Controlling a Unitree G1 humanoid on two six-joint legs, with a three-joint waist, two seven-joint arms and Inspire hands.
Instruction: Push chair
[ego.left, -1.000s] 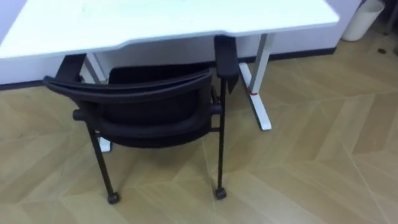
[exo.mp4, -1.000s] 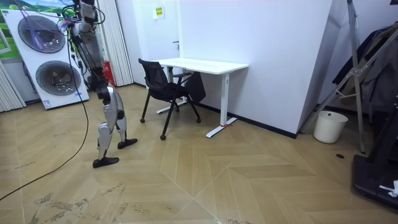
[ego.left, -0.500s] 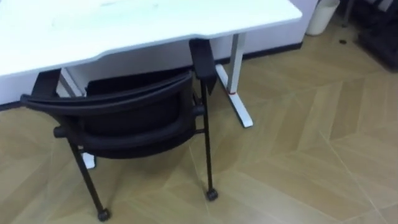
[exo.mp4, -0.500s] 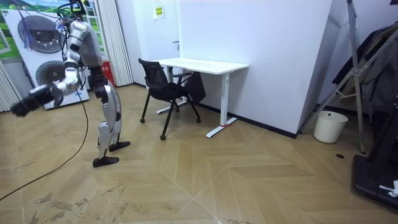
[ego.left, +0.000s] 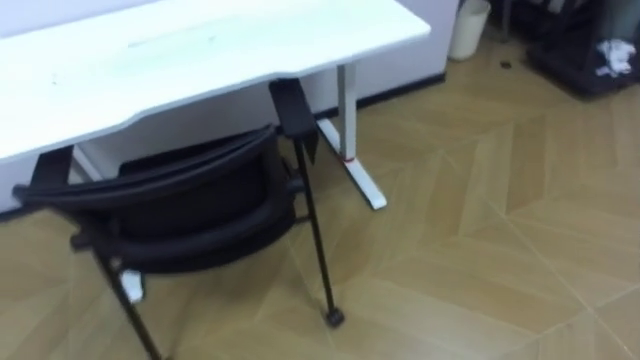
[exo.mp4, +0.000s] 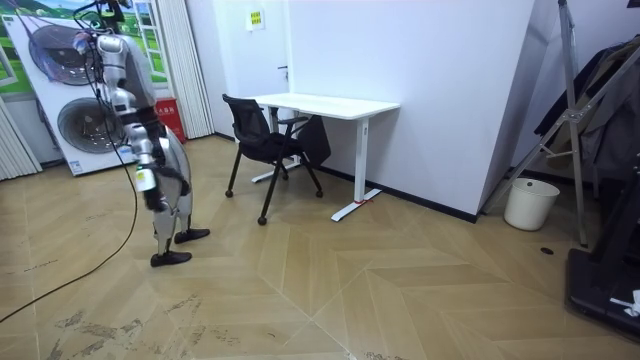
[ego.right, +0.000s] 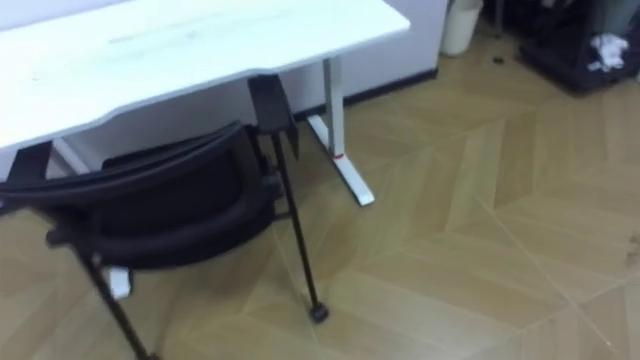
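A black chair (ego.left: 190, 205) on castors stands with its seat partly under the white desk (ego.left: 200, 45) and its backrest towards me. In the room view I stand on the wood floor about two steps from the chair (exo.mp4: 262, 140), on the room view's left, facing it. My right hand (exo.mp4: 147, 181) hangs low by my hip, well short of the chair. It is too small there to read its fingers.
The desk's white leg and foot (ego.left: 350, 165) lie right of the chair. A white bin (exo.mp4: 530, 203) stands by the far wall, with dark equipment (ego.left: 590, 50) beyond it. Stacked washing machines (exo.mp4: 60, 100) are behind me. Open floor lies between me and the chair.
The eye view has swung, so chair and desk slid towards the picture's left. In the room view my arm, flung out to the room view's left, has dropped back to my side.
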